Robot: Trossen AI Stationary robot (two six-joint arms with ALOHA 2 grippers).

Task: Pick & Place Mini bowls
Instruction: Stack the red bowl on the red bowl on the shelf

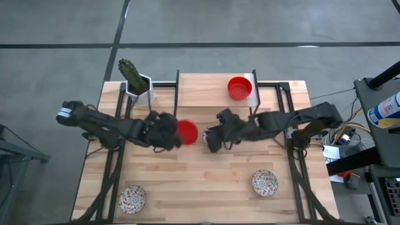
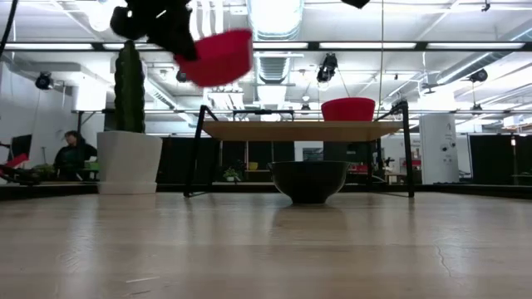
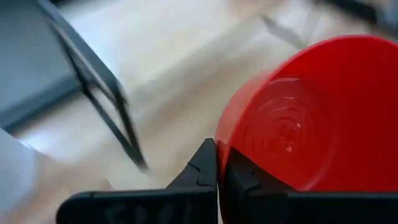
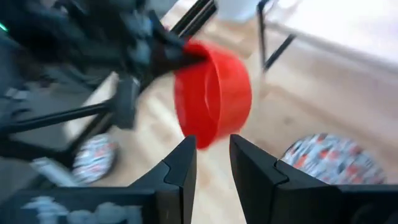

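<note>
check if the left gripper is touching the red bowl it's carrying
Touching. The left wrist view shows the left gripper clamped on the red bowl's rim.

Glossy red bowl (image 3: 311, 118); pale wooden table (image 1: 206, 187)

A dark end effector (image 2: 170, 29) holds a tilted red bowl (image 2: 218, 56) high above the table (image 2: 266, 249), beside a cactus (image 2: 130, 87) in a white pot (image 2: 130, 162), while another red bowl (image 2: 347, 109) sits on a raised wooden shelf (image 2: 299, 130) over a dark bowl (image 2: 309, 181)
</note>
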